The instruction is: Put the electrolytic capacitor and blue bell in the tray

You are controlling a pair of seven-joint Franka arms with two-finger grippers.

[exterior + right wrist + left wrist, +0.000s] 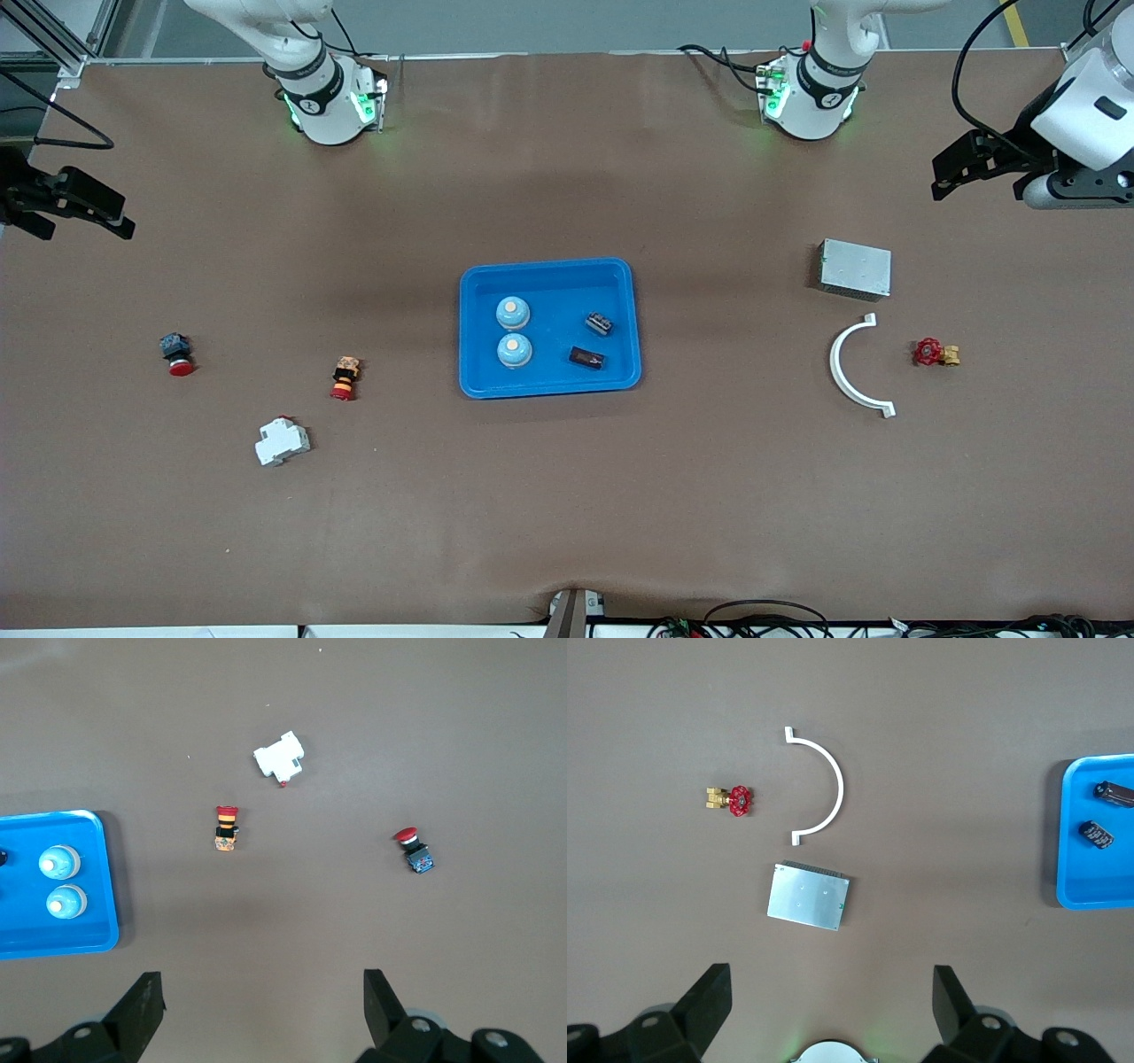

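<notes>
Evidently both blue bells (513,331) and both electrolytic capacitors (593,340) lie inside the tray (548,271); bells look smooth, best pinched at the base; capacitors light, rigid. Left gripper (961,167) and right gripper (66,206) wait open, empty, at their table ends.

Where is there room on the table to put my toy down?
Bare table lies between the tray and the white arc, and nearer the camera than the white breaker. Inside the tray it is crowded: two bells and two capacitors.

- We see a brown counter (567,496) under soft, even light.
- Grey floor (567,22) runs along its robot-base edge.
- Black cables (762,616) trail along its camera edge.
</notes>
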